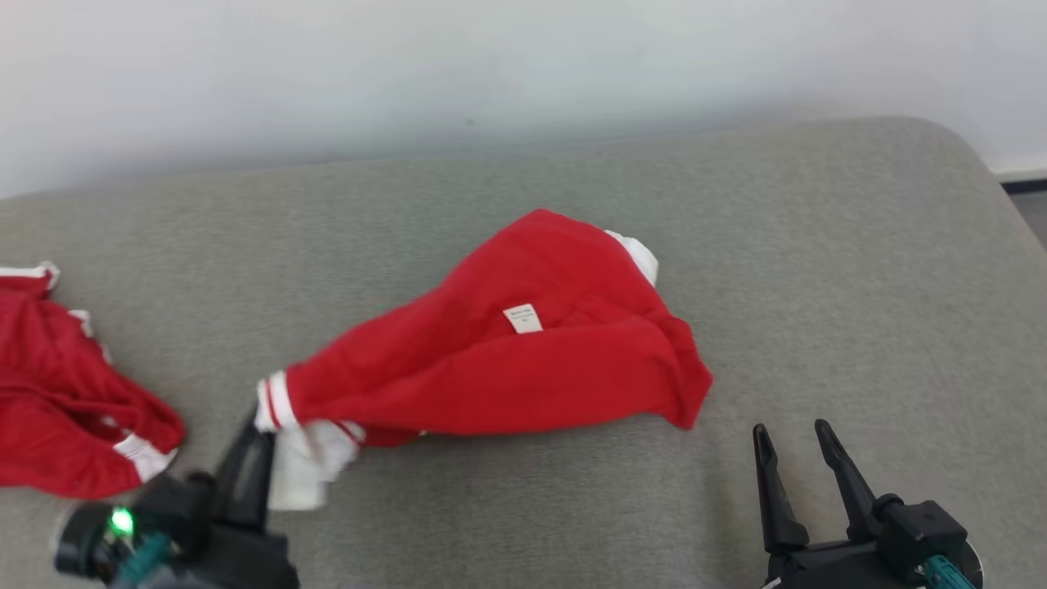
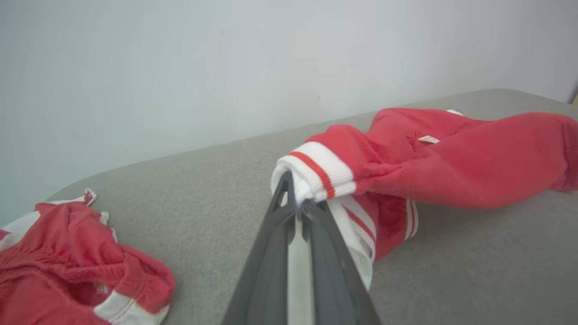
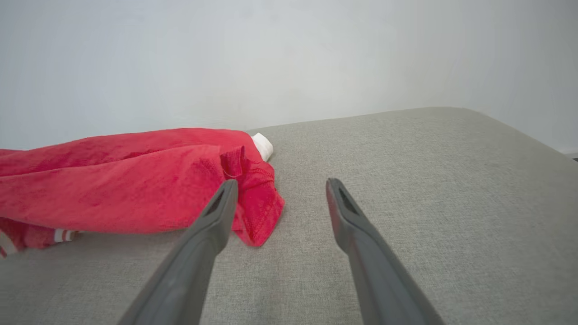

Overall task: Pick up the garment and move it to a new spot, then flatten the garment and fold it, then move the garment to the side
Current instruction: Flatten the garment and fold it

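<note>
A crumpled red garment (image 1: 523, 360) with white striped cuffs and a small white label lies in the middle of the grey cushion (image 1: 818, 245). My left gripper (image 1: 260, 425) is shut on the garment's white striped cuff at its near left end; in the left wrist view the garment (image 2: 451, 158) stretches away to the right from the closed left gripper (image 2: 295, 201). My right gripper (image 1: 792, 438) stands open just off the garment's right corner, with nothing between its fingers. In the right wrist view the garment (image 3: 113, 180) lies left of the open right gripper (image 3: 280, 187).
A second red garment with white trim (image 1: 57, 401) is bunched at the cushion's left edge, also seen in the left wrist view as a red heap (image 2: 67, 257). A pale wall (image 1: 491, 65) runs behind the cushion. Bare cushion lies to the right.
</note>
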You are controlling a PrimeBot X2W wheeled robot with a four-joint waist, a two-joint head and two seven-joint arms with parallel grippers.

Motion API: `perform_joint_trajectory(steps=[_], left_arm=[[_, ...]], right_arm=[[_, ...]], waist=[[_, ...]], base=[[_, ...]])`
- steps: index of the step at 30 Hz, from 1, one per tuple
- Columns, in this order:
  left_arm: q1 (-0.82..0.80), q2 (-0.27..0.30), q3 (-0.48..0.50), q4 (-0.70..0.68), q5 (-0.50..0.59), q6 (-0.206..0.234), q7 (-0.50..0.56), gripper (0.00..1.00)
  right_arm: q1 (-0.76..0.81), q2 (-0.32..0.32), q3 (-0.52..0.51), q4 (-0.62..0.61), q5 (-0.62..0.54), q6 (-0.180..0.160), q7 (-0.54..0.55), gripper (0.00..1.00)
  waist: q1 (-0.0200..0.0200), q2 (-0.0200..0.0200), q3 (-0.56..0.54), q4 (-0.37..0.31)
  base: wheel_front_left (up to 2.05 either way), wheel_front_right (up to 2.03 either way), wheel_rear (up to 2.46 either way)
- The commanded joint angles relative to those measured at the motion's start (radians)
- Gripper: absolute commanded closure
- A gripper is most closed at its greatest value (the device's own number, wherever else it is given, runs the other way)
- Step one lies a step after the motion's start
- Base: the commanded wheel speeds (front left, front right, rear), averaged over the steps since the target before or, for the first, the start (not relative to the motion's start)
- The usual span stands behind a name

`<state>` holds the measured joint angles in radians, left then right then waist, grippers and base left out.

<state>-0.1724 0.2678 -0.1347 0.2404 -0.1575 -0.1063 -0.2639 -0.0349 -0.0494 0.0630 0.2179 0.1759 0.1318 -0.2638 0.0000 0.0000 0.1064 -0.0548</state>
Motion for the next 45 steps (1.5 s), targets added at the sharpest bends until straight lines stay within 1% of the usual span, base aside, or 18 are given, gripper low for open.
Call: perform_joint_trajectory(steps=[1, 5, 8, 11, 14, 15, 16, 17, 20, 23, 29, 33, 37, 40, 43, 45], left_arm=[[0.035, -0.002, -0.018, -0.011, 0.011, -0.003, 0.0, 1.0], [0.1, -0.03, -0.067, -0.011, 0.005, -0.006, 0.004, 1.0], [0.146, -0.069, -0.126, 0.02, -0.007, -0.013, 0.007, 1.0], [0.172, -0.111, -0.195, 0.071, -0.022, -0.018, 0.005, 1.0], [0.169, -0.142, -0.263, 0.142, -0.039, -0.023, 0.004, 1.0], [0.163, -0.15, -0.281, 0.162, -0.047, -0.022, 0.004, 0.91], [0.154, -0.156, -0.297, 0.178, -0.051, -0.023, 0.003, 0.19], [0.146, -0.162, -0.309, 0.189, -0.055, -0.022, 0.002, 0.0], [0.133, -0.169, -0.321, 0.184, -0.061, -0.023, -0.001, 0.0], [0.134, -0.163, -0.289, 0.1, -0.065, -0.017, -0.001, 0.0], [0.199, -0.15, -0.169, -0.132, -0.1, -0.005, 0.0, 0.0], [0.228, -0.147, -0.078, -0.24, -0.116, 0.008, 0.0, 0.0], [0.238, -0.141, 0.021, -0.274, -0.107, 0.023, -0.001, 0.0], [0.242, -0.137, 0.093, -0.273, -0.098, 0.029, -0.001, 0.0], [0.248, -0.14, 0.152, -0.258, -0.091, 0.022, -0.001, 0.0], [0.256, -0.151, 0.177, -0.238, -0.097, 0.018, -0.001, 0.0]], right_arm=[[0.01, -0.002, -0.003, 0.001, 0.005, -0.002, -0.001, 0.0], [0.014, -0.002, -0.006, 0.003, 0.003, -0.002, -0.001, 0.0], [0.013, -0.002, -0.007, 0.005, 0.0, -0.002, -0.001, 0.0], [0.005, -0.002, -0.005, 0.009, -0.008, -0.002, -0.001, 0.0], [-0.002, -0.001, -0.007, 0.014, -0.013, -0.002, -0.001, 0.0], [-0.002, -0.002, -0.008, 0.016, -0.013, -0.002, -0.001, 0.0], [-0.002, -0.002, -0.009, 0.019, -0.015, -0.002, -0.001, 0.0], [-0.001, -0.002, -0.01, 0.02, -0.016, -0.002, -0.001, 0.0], [0.012, -0.002, -0.019, 0.02, -0.02, -0.002, -0.001, 0.0], [0.023, -0.002, -0.029, 0.02, -0.02, -0.002, -0.001, 0.0], [0.039, -0.002, -0.035, 0.018, -0.016, -0.002, -0.001, 0.0], [0.039, -0.002, -0.033, 0.02, -0.016, -0.002, -0.001, 0.0], [0.038, -0.002, -0.029, 0.026, -0.016, -0.002, -0.001, 0.0], [0.036, -0.002, -0.025, 0.031, -0.016, -0.002, 0.0, 0.0], [0.036, -0.002, -0.022, 0.036, -0.017, -0.002, 0.0, 0.0], [0.041, -0.002, -0.023, 0.036, -0.017, -0.002, 0.0, 0.0]], waist=[[0.0, 0.0, -0.017, 0.037], [0.0, 0.0, -0.015, 0.048], [0.0, 0.0, -0.011, 0.055], [0.0, 0.0, -0.009, 0.058], [0.0, 0.0, -0.011, 0.063], [0.0, 0.0, -0.013, 0.064], [0.0, 0.0, -0.016, 0.066], [0.0, 0.0, -0.018, 0.068], [0.0, 0.0, -0.027, 0.079], [0.0, 0.0, -0.038, 0.095], [0.0, 0.0, -0.055, 0.126], [0.0, 0.0, -0.061, 0.135], [0.0, 0.0, -0.067, 0.135], [0.0, 0.0, -0.072, 0.127], [0.0, 0.0, -0.078, 0.117], [0.0, 0.0, -0.081, 0.113]], base=[[0.0, 0.0, 0.0], [0.0, 0.0, 0.0], [0.0, 0.0, 0.0], [0.0, 0.0, 0.0], [0.0, 0.0, 0.0], [0.0, 0.0, 0.0], [0.0, 0.0, 0.0], [0.0, 0.0, 0.0], [0.0, 0.0, 0.0], [0.0, 0.0, 0.0], [0.0, 0.0, 0.0], [0.0, 0.0, 0.0], [0.0, 0.0, 0.0], [0.0, 0.0, 0.0], [0.0, 0.0, 0.0], [0.0, 0.0, 0.0]])
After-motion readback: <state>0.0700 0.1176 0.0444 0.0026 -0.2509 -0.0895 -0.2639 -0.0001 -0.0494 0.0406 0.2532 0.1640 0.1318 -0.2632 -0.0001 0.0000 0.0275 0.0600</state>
